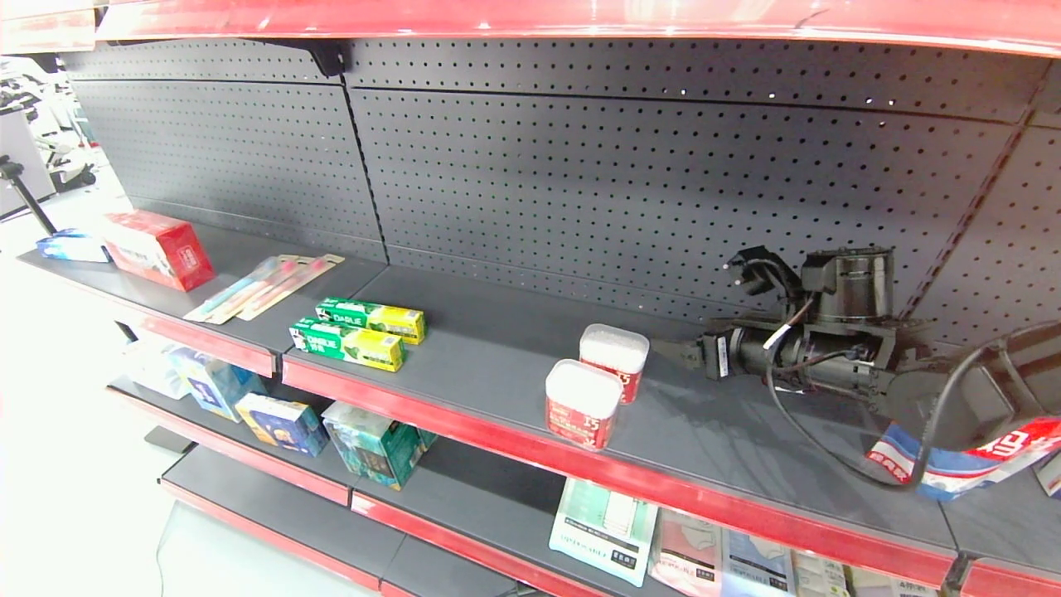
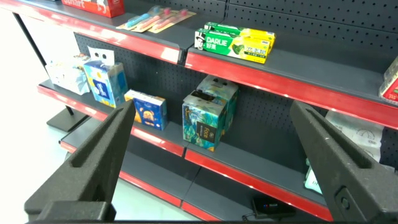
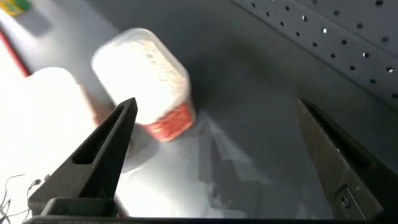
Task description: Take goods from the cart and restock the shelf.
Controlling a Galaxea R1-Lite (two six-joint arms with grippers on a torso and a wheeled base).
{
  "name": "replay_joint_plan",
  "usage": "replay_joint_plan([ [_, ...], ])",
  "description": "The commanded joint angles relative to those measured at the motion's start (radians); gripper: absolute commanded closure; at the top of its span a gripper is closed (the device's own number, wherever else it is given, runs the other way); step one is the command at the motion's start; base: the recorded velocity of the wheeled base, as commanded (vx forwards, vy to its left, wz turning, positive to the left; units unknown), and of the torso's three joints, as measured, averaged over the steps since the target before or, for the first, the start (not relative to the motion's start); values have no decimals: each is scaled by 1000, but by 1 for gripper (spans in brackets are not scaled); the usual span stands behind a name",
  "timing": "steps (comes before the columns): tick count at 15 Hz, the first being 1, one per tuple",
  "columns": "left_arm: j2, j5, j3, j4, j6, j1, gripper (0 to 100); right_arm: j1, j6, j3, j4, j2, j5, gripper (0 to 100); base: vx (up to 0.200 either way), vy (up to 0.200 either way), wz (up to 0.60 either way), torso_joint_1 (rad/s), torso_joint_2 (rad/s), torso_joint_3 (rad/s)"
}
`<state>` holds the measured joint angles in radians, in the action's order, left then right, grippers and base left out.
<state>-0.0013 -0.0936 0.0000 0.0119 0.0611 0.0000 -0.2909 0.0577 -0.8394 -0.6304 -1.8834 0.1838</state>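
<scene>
Two white tubs with red labels stand on the grey shelf (image 1: 497,348): a rear tub (image 1: 613,350) and a front tub (image 1: 583,403) near the red edge. My right gripper (image 1: 675,351) lies low over the shelf just right of the rear tub, open, nothing between its fingers. In the right wrist view the rear tub (image 3: 149,81) stands a short way ahead of the open fingers (image 3: 106,155), the front tub (image 3: 46,118) beside it. My left gripper (image 2: 211,155) is open and empty, facing the lower shelves.
Two green and yellow toothpaste boxes (image 1: 358,332), toothbrush packs (image 1: 265,286) and a red box (image 1: 157,249) lie further left on the shelf. A blue-red-white packet (image 1: 970,460) lies under my right arm. Boxed goods (image 2: 208,112) fill lower shelves. The pegboard back wall (image 1: 622,182) stands behind.
</scene>
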Motion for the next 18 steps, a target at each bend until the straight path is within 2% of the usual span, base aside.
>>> replay_joint_plan([
  [1,1,0,0,0,0,0,0,-22,-1,22,0,70,0,0,0,0,0,0,0,0],
  [5,1,-1,0,0,0,0,0,-77,-24,77,8,191,0,0,0,0,0,0,0,0],
  [6,1,0,0,0,0,0,0,-125,-30,115,8,244,-12,0,0,0,0,0,0,0],
  [8,1,0,0,0,0,0,0,-180,-24,223,8,360,-52,0,0,0,0,0,0,0],
  [10,1,0,0,0,0,0,0,-183,-19,310,9,478,-57,0,0,0,0,0,0,0],
  [11,1,0,0,0,0,0,0,-182,18,408,14,612,-63,0,0,0,0,0,0,0],
  [12,1,-1,0,0,0,0,0,-168,64,476,26,708,-70,0,0,0,0,0,0,0],
  [14,1,0,0,0,0,0,0,-85,137,568,87,865,-69,0,0,0,0,0,0,0],
  [15,1,-1,0,0,0,0,0,36,177,611,186,1014,-63,0,0,0,0,0,0,0],
  [16,1,-1,0,0,0,0,0,105,172,635,284,1142,-66,0,0,0,0,0,0,0],
  [18,1,0,0,0,0,0,0,141,165,652,482,1399,-121,0,0,0,0,0,0,0],
])
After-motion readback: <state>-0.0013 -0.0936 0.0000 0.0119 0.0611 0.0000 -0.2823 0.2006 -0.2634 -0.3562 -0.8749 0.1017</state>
